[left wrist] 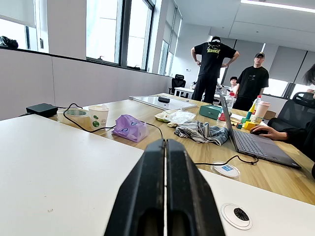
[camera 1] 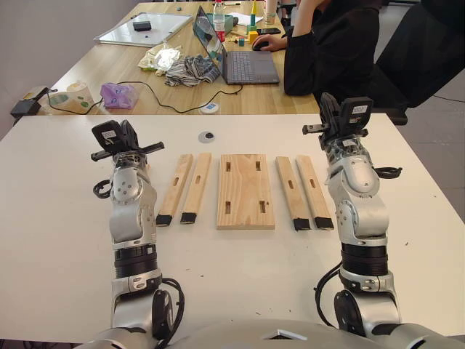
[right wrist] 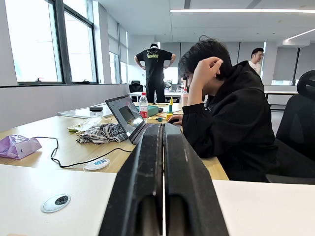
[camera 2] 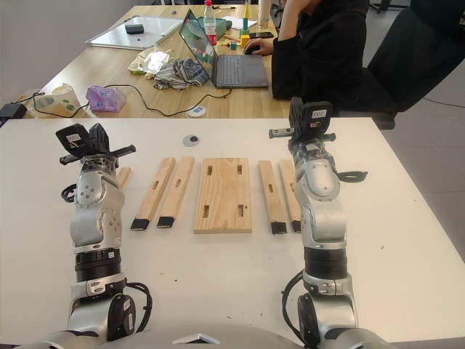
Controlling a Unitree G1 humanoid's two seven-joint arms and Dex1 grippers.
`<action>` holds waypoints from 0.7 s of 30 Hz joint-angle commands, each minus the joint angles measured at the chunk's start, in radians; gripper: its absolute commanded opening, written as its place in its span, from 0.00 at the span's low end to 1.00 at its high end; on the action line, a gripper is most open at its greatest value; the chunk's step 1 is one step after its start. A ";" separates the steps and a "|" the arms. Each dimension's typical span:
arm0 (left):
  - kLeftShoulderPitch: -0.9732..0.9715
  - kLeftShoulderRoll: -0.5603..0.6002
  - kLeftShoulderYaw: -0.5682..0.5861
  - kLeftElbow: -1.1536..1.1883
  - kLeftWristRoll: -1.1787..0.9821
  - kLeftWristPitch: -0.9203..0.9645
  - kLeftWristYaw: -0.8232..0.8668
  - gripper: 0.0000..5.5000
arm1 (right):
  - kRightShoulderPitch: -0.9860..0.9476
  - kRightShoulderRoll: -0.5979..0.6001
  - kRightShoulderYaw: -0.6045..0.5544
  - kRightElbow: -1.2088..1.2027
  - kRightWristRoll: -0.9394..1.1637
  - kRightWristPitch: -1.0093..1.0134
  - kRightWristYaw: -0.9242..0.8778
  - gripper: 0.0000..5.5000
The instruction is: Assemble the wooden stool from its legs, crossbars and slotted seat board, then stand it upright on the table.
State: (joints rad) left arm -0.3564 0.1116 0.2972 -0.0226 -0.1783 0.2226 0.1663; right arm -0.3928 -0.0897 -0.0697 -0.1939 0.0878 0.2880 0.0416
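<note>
The slotted seat board (camera 1: 245, 190) lies flat at the middle of the white counter (camera 1: 58, 218), its four slots facing up. At its 9 o'clock side two legs lie side by side and slightly splayed, the outer left leg (camera 1: 175, 188) and the inner left leg (camera 1: 196, 187). Both have black-capped ends pointing toward 6 o'clock. At the board's 3 o'clock side lie the inner right leg (camera 1: 290, 193) and the outer right leg (camera 1: 314, 191), close together, black caps also at the 6 o'clock end. All four legs are apart from the board and none is fitted into a slot.

A short wooden piece (camera 2: 123, 177) shows just beside the left forearm, at 9 o'clock of the left legs. It is partly hidden, so what part it is cannot be told.

The left gripper (left wrist: 166, 147) is raised above the counter near 10 o'clock of the board, fingers clenched together with nothing between them. The right gripper (right wrist: 163, 130) is raised near 2 o'clock of the board, fingers likewise pressed together and empty.

A round cable grommet (camera 1: 208, 136) sits in the counter at 11 o'clock of the board. Beyond the counter's 12 o'clock edge stands a wooden desk (camera 1: 109, 76) carrying an open laptop (camera 1: 240, 58) and a purple pouch (camera 1: 118, 94).
</note>
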 commanded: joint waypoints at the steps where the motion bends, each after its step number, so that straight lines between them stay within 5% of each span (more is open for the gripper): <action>1: -0.008 0.004 -0.003 -0.011 0.007 0.006 0.004 0.00 | 0.000 -0.001 0.000 -0.007 0.002 0.010 -0.001 0.00; 21: -0.010 0.005 -0.003 -0.014 0.010 0.006 0.005 0.00 | -0.001 0.003 0.000 -0.002 0.002 0.009 -0.004 0.00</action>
State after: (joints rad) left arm -0.3569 0.1118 0.2973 -0.0248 -0.1766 0.2225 0.1670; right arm -0.3928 -0.0893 -0.0704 -0.1939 0.0878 0.2880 0.0398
